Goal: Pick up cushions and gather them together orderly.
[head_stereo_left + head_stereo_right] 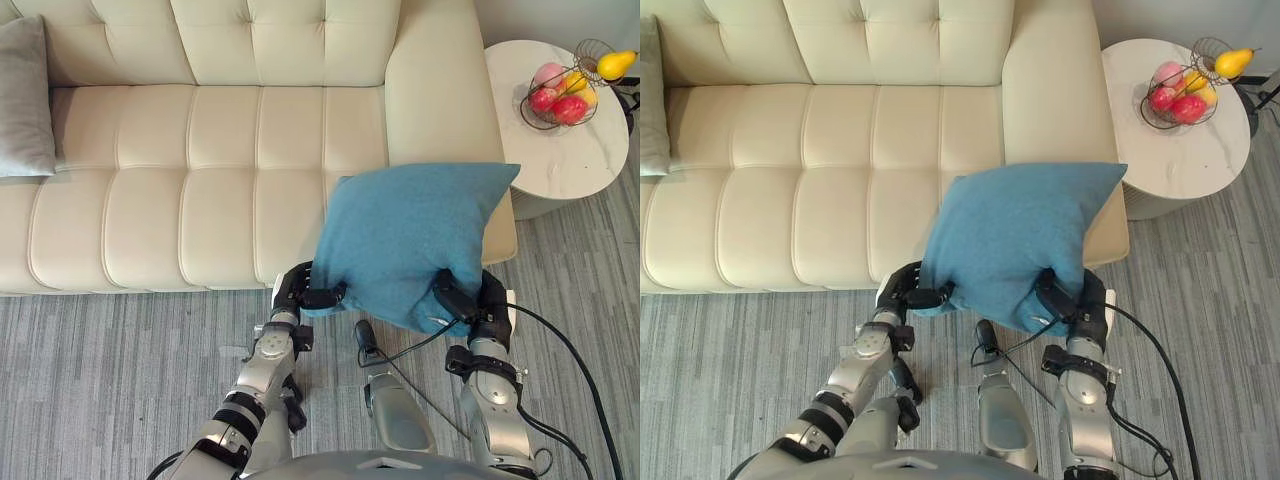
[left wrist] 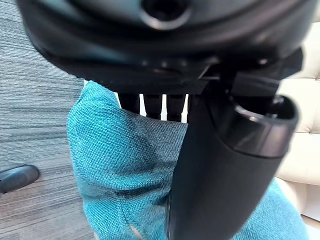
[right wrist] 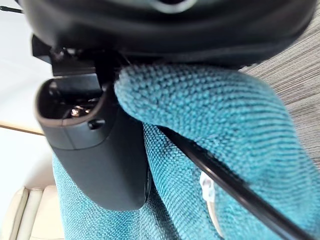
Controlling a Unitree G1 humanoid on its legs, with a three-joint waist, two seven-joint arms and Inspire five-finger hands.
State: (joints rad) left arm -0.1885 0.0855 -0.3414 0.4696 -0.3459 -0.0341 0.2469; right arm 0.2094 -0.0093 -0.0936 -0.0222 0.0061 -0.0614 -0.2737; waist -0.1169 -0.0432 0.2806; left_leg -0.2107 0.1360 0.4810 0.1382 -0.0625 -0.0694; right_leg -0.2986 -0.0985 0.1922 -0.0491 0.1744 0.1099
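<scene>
— Grey striped floor (image 1: pixel 100 370) runs along the front edge of a cream sofa (image 1: pixel 200 170). What does the left eye view record?

— Blue cushion (image 1: pixel 410 240) is held up off the seat, over the sofa's front edge at its right end, just inside the armrest. The left hand (image 1: pixel 300 290) is open around the cushion's lower left corner and the right hand (image 1: pixel 470 298) clamps its lower right edge. A grey cushion (image 1: pixel 22 100) leans against the backrest at the far left end, well apart. A wide stretch of seat lies between the two cushions.

— Right eye view?

— Same arrangement. A round white worktop (image 1: pixel 1180 160) stands just beside the right armrest. It carries a wire basket (image 1: pixel 1143 108) of fruit (image 1: pixel 1188 108) near its far rim. The blue cushion's upper right corner points toward the worktop's near rim.

— Left wrist view?

— The thumb lies across the blue weave and the fingers are spread behind the fold, with the fabric lying between them. Floor shows on one side of the cushion and cream upholstery on the other.

— Right wrist view?

— The thumb is pressed into the blue fabric. A corner of the cushion bulges out over the hand. Floor shows past that corner.
</scene>
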